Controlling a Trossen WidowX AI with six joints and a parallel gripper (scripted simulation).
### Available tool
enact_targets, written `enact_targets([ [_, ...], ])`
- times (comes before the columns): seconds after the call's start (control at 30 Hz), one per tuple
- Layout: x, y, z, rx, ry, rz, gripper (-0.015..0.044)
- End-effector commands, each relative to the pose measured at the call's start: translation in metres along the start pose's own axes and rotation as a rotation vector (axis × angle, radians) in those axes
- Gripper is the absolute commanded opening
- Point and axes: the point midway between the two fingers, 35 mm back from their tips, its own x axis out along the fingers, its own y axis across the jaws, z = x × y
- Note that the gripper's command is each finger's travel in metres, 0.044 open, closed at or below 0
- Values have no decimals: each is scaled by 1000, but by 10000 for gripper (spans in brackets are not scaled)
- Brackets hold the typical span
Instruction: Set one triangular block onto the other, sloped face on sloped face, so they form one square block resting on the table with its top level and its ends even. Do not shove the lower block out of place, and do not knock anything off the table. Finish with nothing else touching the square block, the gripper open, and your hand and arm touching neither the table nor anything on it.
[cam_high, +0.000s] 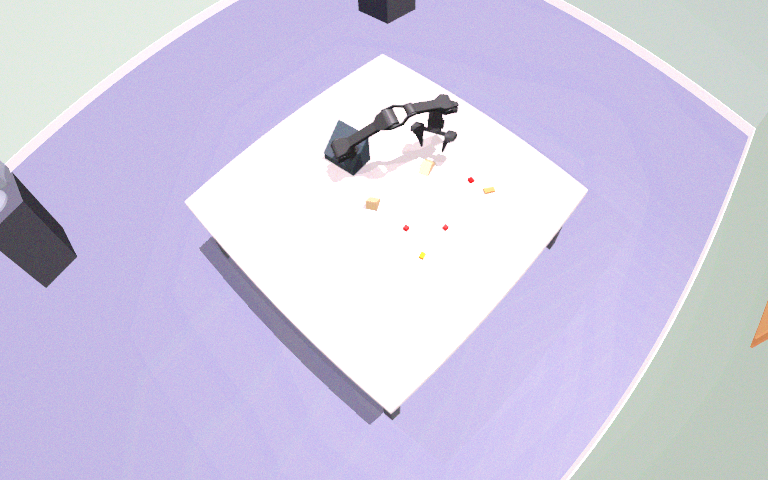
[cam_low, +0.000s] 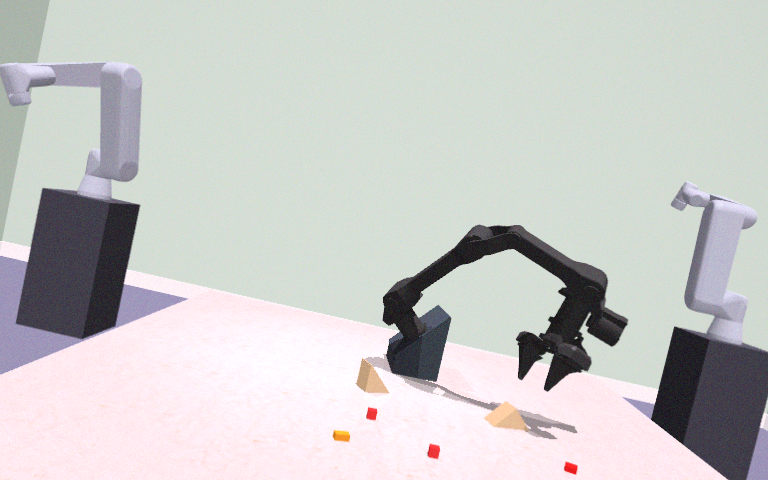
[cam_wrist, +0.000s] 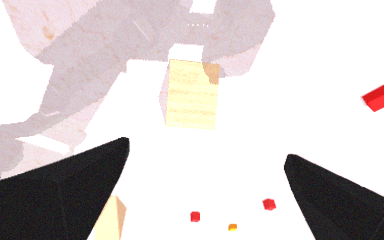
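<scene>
Landmark: table (cam_high: 317, 226) (cam_low: 198, 384). Both triangular blocks, one (cam_high: 427, 166) (cam_low: 506, 416) (cam_wrist: 193, 95) and the other (cam_high: 372, 203) (cam_low: 370, 377) (cam_wrist: 111, 218), are seen resting apart on the table. Gripper (cam_high: 433, 141) (cam_low: 533, 384) (cam_wrist: 207, 150) is held above the table, jaws spread wide, nothing grasped. Red cubes (cam_high: 470, 180) (cam_low: 371, 413) (cam_wrist: 195, 216) are scattered on the table.

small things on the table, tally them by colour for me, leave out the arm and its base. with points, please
Wooden triangular blocks (cam_high: 426, 166) (cam_low: 505, 416) (cam_wrist: 192, 95): 2
Red blocks (cam_high: 445, 227) (cam_low: 433, 451) (cam_wrist: 269, 204): 3
Orange block (cam_high: 488, 190): 1
Yellow block (cam_high: 421, 255) (cam_low: 341, 435): 1
Total: 7
</scene>
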Motion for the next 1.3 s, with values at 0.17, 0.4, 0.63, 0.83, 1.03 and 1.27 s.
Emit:
enact_targets([
  [0.17, 76, 7, 0, 9, -4, 97, 440],
  [0.4, 88, 9, 0, 20, -8, 109, 440],
  [0.63, 89, 9, -2, 20, -8, 109, 440],
  [0.83, 89, 9, -2, 20, -8, 109, 440],
  [1.03, 89, 9, -2, 20, -8, 109, 440],
  [1.27, 88, 8, -2, 26, -12, 110, 282],
])
